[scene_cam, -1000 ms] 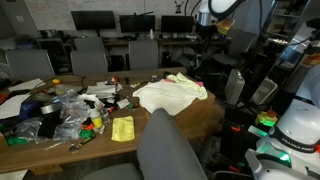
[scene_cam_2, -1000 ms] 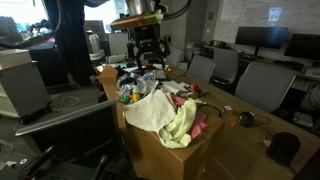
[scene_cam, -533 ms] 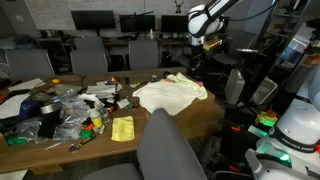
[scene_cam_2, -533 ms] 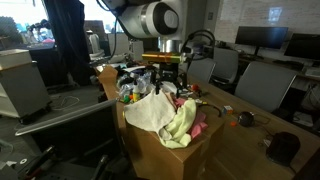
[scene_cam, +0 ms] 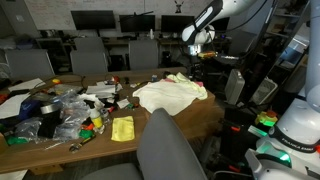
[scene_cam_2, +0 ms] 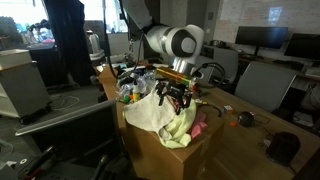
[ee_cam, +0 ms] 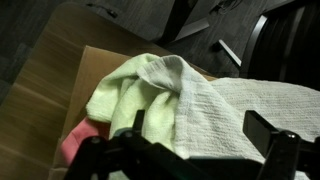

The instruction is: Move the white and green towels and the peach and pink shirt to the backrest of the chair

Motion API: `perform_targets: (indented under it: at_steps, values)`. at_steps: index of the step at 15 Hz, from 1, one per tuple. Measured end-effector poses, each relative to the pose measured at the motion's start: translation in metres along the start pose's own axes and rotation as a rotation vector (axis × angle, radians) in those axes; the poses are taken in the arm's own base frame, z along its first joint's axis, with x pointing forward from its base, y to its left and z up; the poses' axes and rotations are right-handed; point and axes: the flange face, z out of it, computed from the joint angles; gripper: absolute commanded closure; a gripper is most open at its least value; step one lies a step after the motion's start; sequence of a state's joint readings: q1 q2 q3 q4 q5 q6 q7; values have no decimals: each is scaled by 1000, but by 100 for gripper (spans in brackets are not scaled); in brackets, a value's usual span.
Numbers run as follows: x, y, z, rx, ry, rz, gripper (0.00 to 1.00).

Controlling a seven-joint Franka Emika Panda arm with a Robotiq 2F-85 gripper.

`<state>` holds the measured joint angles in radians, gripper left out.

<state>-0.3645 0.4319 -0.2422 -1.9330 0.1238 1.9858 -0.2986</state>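
Two towels, the white towel (scene_cam_2: 148,112) and the green towel (scene_cam_2: 182,125), are lying bunched on a cardboard box, touching the pink shirt (scene_cam_2: 199,128). The tool (scene_cam_2: 175,100) is hovering just above them, standing wide apart and gripping nothing.

No readable text, label, brand or number in any view, packaging in the clutter (scene_cam: 62,108) on the desk (scene_cam: 95,150) too small and blurred to read, monitors (scene_cam: 93,19) beyond the desk showing dark screens
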Motion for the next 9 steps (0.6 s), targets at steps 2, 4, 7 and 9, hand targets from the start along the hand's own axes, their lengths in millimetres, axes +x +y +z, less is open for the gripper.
perform_targets:
  at_steps: [2,4,7,9]
  values:
    - [7,8,13,36,-27,25,0]
    - [11,13,27,59,-52,40,0]
    - [15,11,49,68,-86,39,0]
    - [18,4,59,71,-104,27,0]
